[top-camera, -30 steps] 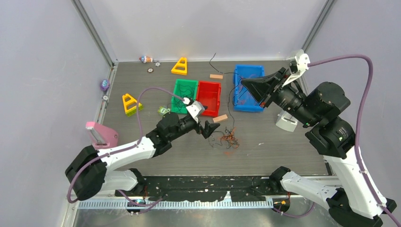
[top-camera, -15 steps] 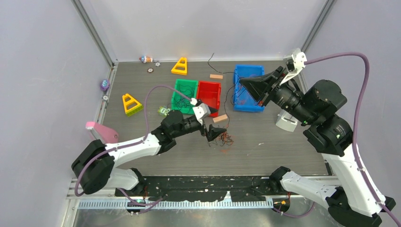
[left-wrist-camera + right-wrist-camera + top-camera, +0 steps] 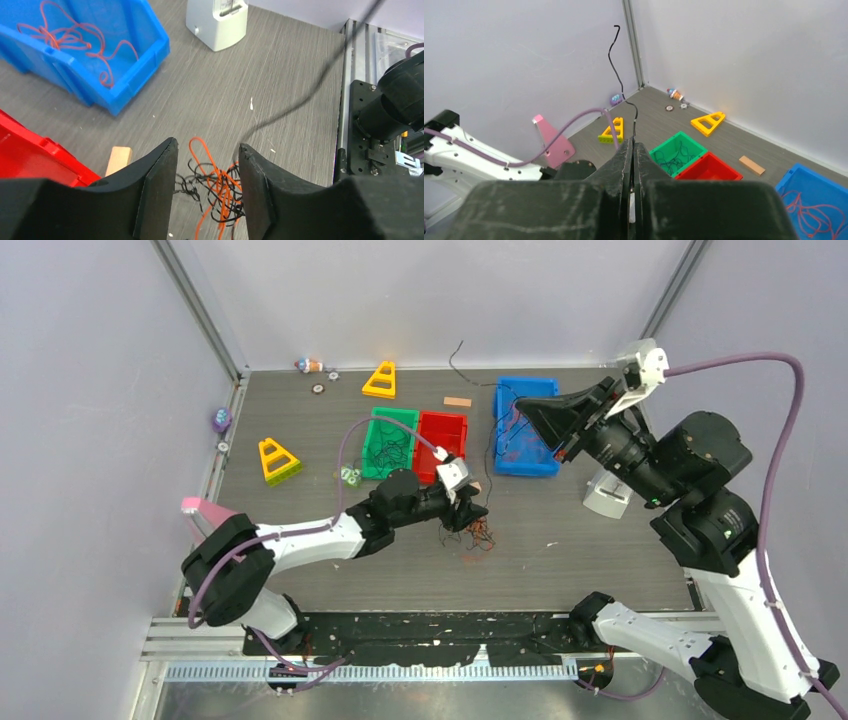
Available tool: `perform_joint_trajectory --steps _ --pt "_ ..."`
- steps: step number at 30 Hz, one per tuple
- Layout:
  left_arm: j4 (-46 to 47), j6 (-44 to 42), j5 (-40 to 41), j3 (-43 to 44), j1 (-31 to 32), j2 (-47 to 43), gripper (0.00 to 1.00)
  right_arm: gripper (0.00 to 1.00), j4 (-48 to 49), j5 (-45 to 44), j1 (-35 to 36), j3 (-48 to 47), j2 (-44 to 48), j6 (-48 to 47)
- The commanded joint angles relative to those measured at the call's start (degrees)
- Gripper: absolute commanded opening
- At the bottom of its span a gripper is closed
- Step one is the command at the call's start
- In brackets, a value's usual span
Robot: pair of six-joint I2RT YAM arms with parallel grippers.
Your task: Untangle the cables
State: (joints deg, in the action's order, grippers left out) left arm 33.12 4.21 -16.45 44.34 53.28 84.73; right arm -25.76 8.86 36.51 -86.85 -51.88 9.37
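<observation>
A small clump of the cables point(image 3: 480, 531), thin orange and black strands, lies on the grey table in front of the red bin. My left gripper point(image 3: 468, 512) is low over it, jaws open. In the left wrist view the clump point(image 3: 227, 187) sits between the fingers of my left gripper point(image 3: 207, 146), against the right one. My right gripper point(image 3: 516, 412) hangs above the blue bin, shut on one black cable point(image 3: 616, 65) that pokes up past the tips of the right gripper point(image 3: 633, 141). That black cable point(image 3: 300, 102) runs slack down to the clump.
A blue bin point(image 3: 527, 467) holds orange strands point(image 3: 75, 37). Dark strands lie in the green bin point(image 3: 384, 420), beside the red bin point(image 3: 445, 422). Also here: wooden blocks point(image 3: 458, 401) point(image 3: 119, 159), yellow triangles point(image 3: 380, 380) point(image 3: 277, 460), a white stand point(image 3: 606, 498), a pink piece point(image 3: 205, 515).
My left arm reached right and came down over the clump, and its jaws narrowed around it. The right gripper stayed almost in place with the black cable.
</observation>
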Motion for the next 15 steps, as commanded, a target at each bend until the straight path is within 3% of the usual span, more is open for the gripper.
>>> perform_joint_trajectory --steps 1,6,7,9,10,15 --pt "0.44 3.31 0.67 0.97 0.24 3.01 0.47 0.05 2.93 -4.27 -0.12 -6.07 1.12 -1.91" --pt "0.39 4.76 -0.22 2.17 1.52 6.97 0.4 0.05 2.95 -7.59 -0.13 -10.11 0.36 -3.31" --pt "-0.2 4.83 0.0 2.63 1.82 7.67 0.33 0.05 2.93 -8.26 -0.13 -11.07 0.24 -3.44" --pt "-2.51 5.72 0.32 4.01 1.87 9.23 0.03 0.05 2.95 -10.59 -0.06 -12.45 -0.14 -3.81" --pt "-4.22 6.21 1.13 4.72 1.91 9.95 0.0 0.05 2.89 -11.62 -0.09 -12.98 -0.19 -4.02" --pt "-3.4 8.91 5.31 1.75 1.92 10.46 0.03 0.05 1.16 -20.51 -0.08 -20.73 -2.25 -6.09"
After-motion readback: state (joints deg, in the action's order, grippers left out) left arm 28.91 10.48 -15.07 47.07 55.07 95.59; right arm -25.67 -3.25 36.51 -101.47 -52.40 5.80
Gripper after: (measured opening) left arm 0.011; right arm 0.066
